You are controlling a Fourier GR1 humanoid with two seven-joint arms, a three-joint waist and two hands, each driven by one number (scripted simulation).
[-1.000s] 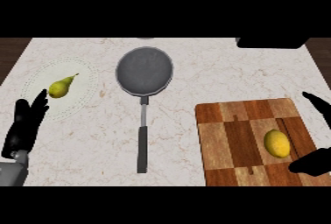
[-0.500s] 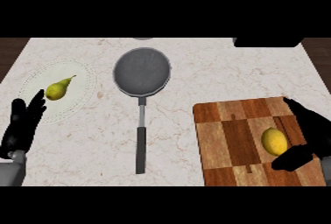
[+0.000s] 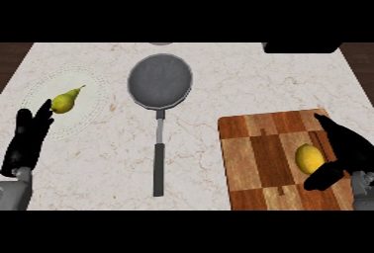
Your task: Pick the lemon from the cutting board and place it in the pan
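A yellow lemon (image 3: 309, 158) lies on the wooden cutting board (image 3: 266, 158) at the lower right. My right hand (image 3: 345, 150) is open right beside it, fingers stretched along its right side and the thumb below it. Whether the hand touches the lemon I cannot tell. A grey pan (image 3: 161, 82) rests in the upper middle of the counter, its dark handle (image 3: 159, 158) pointing toward me. At the lower left my left hand (image 3: 27, 139) stays open with fingers up.
A yellow pear (image 3: 66, 101) lies on a pale plate (image 3: 91, 111) at the left, just above my left hand. A dark object (image 3: 301, 47) sits at the counter's far right edge. Bare marble lies between the pan handle and the board.
My right hand has moved in from the right edge over the cutting board and now flanks the lemon. The left hand has barely shifted.
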